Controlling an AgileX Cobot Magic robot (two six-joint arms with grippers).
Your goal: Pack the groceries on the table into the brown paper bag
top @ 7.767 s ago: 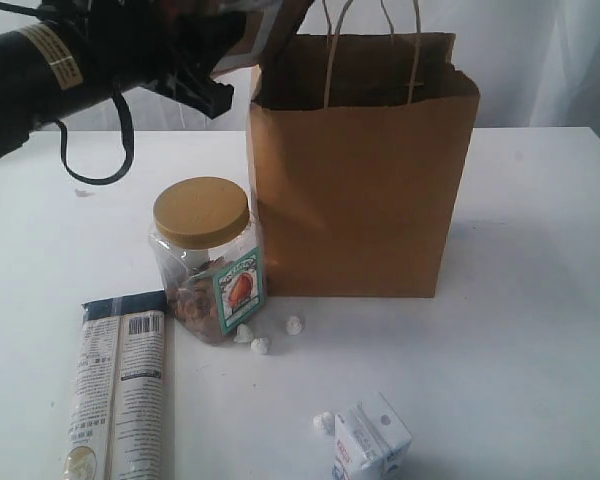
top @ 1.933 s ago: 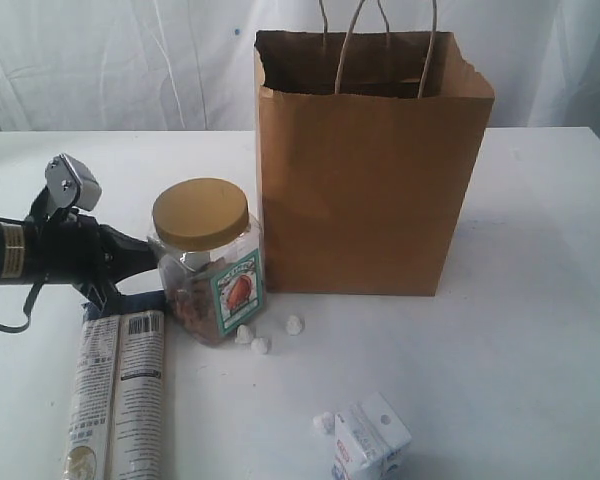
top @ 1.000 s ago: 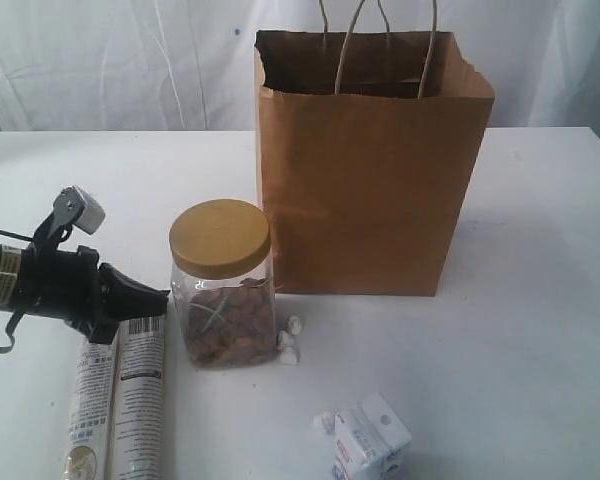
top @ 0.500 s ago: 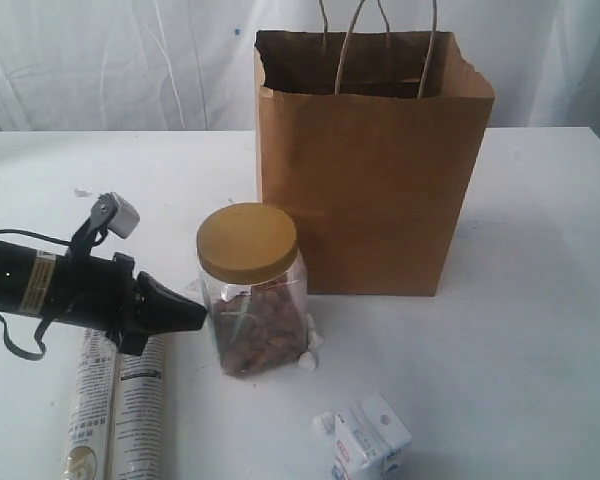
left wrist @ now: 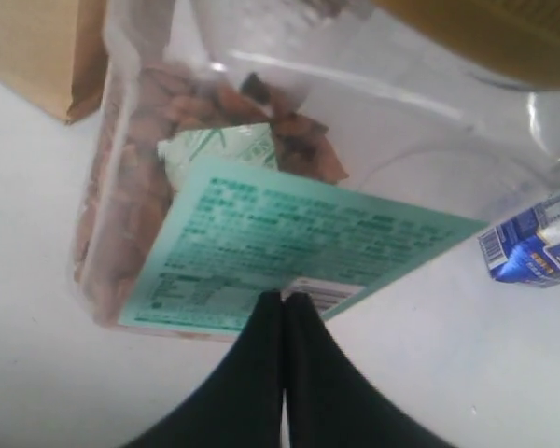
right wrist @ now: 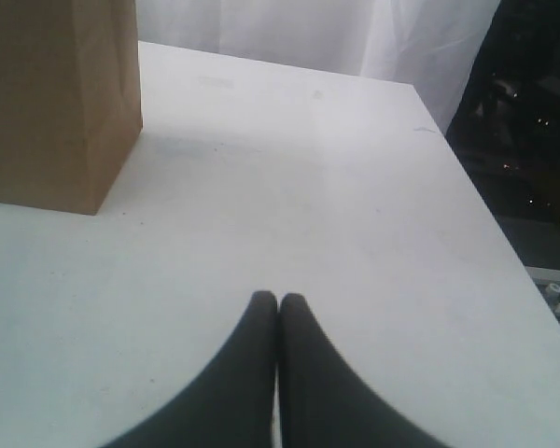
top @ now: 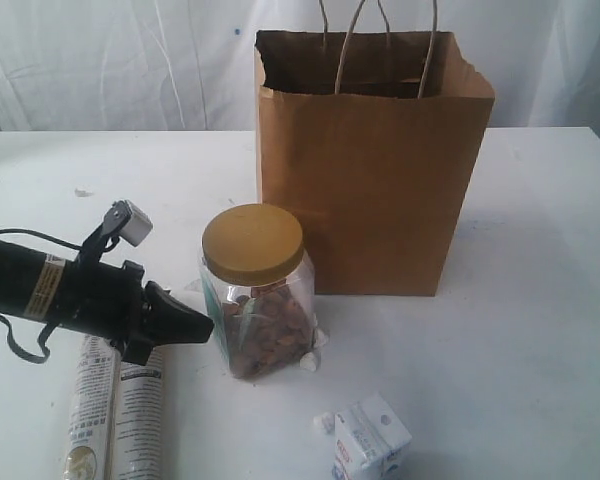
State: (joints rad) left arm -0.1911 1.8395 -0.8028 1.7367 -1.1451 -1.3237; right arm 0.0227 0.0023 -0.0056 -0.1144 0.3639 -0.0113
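Observation:
The yellow-lidded clear jar (top: 257,300) stands upright on the white table (top: 520,340), just front-left of the brown paper bag (top: 375,180). My left gripper (top: 206,328) is shut and empty, its tips against the jar's left side low down; the left wrist view shows the tips (left wrist: 283,297) at the jar's green label (left wrist: 289,247). A long printed packet (top: 115,415) lies flat under that arm. A small white carton (top: 370,440) lies at the front, also seen as the carton (left wrist: 537,252) past the jar. My right gripper (right wrist: 278,299) is shut over bare table beside the bag (right wrist: 56,103).
Tiny white paper balls lie by the jar's base (top: 307,362) and beside the carton (top: 323,422). The bag stands open at the top with two loop handles (top: 380,40). The table's right edge (right wrist: 476,205) runs past my right gripper.
My shut left gripper has pushed the jar to the right and toward the front, turning it so its label faces away. The paper balls slid along with it. The bag, carton and packet stayed put.

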